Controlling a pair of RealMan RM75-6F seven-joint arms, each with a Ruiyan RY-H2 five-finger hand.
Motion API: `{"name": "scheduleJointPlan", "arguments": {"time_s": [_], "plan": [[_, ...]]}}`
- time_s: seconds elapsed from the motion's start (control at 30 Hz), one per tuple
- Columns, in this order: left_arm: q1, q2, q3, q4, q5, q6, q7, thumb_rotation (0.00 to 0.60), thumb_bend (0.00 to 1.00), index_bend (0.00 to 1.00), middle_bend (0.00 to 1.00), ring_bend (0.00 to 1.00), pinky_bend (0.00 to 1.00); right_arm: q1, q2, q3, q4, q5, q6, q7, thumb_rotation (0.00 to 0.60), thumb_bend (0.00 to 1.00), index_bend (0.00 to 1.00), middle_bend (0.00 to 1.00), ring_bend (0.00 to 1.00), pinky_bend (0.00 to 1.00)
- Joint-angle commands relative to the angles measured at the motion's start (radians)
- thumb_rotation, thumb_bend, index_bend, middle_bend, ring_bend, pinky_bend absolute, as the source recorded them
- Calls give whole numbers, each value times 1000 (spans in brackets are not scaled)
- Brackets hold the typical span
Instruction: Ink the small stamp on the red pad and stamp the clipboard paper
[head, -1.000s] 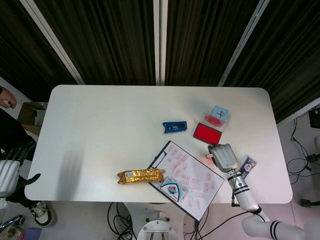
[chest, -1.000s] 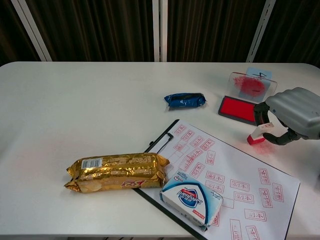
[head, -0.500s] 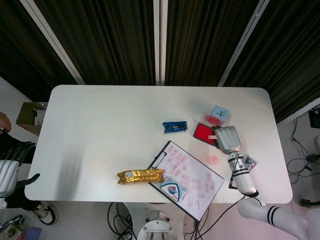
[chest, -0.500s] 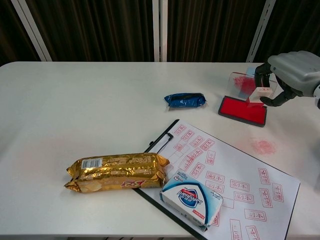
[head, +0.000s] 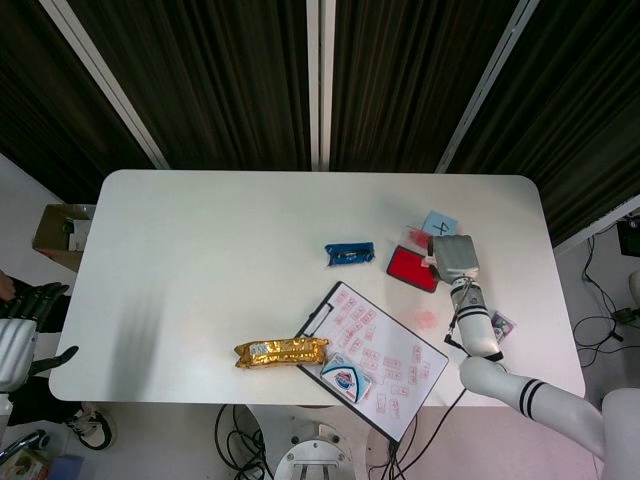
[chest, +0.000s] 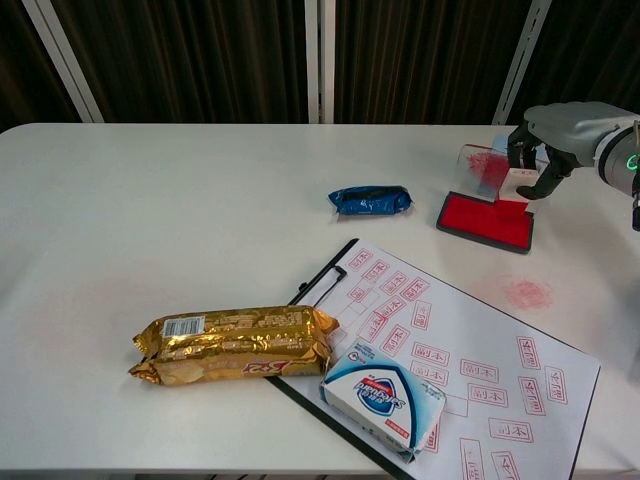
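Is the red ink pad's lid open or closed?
Open. The clear lid stands tilted up behind the red ink pad, whose red surface lies bare under the stamp.

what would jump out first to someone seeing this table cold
Probably the bright red ink pad at the far right of the table, with the right hand holding the small stamp down at its far edge. Next, the clipboard paper at the near right, covered in red stamp marks, with a shiny gold snack pack beside its left edge.
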Motion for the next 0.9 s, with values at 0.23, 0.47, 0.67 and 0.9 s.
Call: {"name": "scheduleJointPlan", "arguments": {"time_s": [0.23,0.47,0.67,0.9], "plan": [[-2,-1,-2,7,-5,-5,-5,600,0,176,171,155,253,78,-31,-27,38,116,-21,-28,600,377,833,723,740,907],[-4,0,-3,7,-6,-7,-4,600,0,176,170,155,253,103,-53,-48,76,137,-29,-3,600,380,842,728,740,907],[-3,0,-3,10,-10,-8,-7,600,0,176,171,155,253,114,-72,-72,116,145,-32,9,600,382,852,736,740,907],[0,-2,-2,14,-12,-6,-10,600,0,176,171,155,253,118,-90,-93,153,131,-34,34,600,385,866,742,740,907]]}}
